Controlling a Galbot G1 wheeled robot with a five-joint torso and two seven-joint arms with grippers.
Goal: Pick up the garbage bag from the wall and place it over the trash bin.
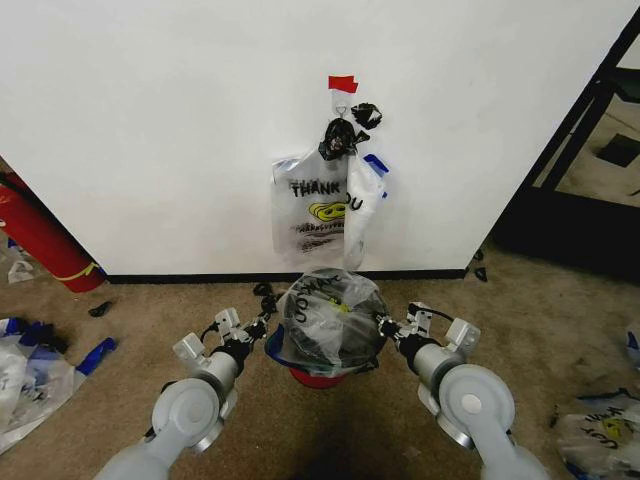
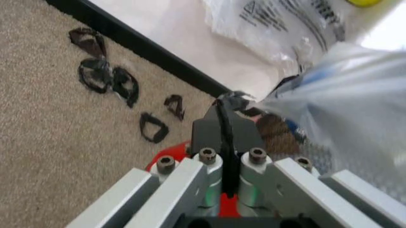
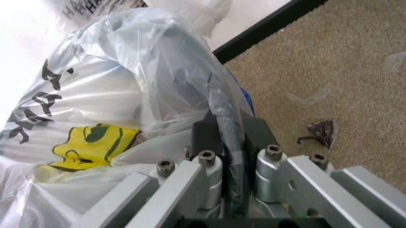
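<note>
The garbage bag (image 1: 322, 318), see-through white with black lettering and a yellow smiley (image 3: 92, 142), is draped over the trash bin. The bin's dark mesh shows through the plastic, and its red base (image 1: 318, 378) pokes out below. My left gripper (image 1: 262, 325) is at the bag's left side, shut on its edge (image 2: 223, 107). At the right side, my right gripper (image 1: 385, 324) is shut on a fold of the plastic (image 3: 225, 126). On the white wall (image 1: 150, 130) behind, under a red tape patch (image 1: 342, 83), one more such bag hangs.
Black knotted lumps (image 1: 342, 135) hang at the hook. A red cylinder (image 1: 40, 240) leans at the left wall. Loose plastic bags lie on the carpet at left (image 1: 30, 375) and right (image 1: 600, 430). A black shelf frame (image 1: 590, 120) stands at right. Black scraps (image 2: 104, 78) lie by the baseboard.
</note>
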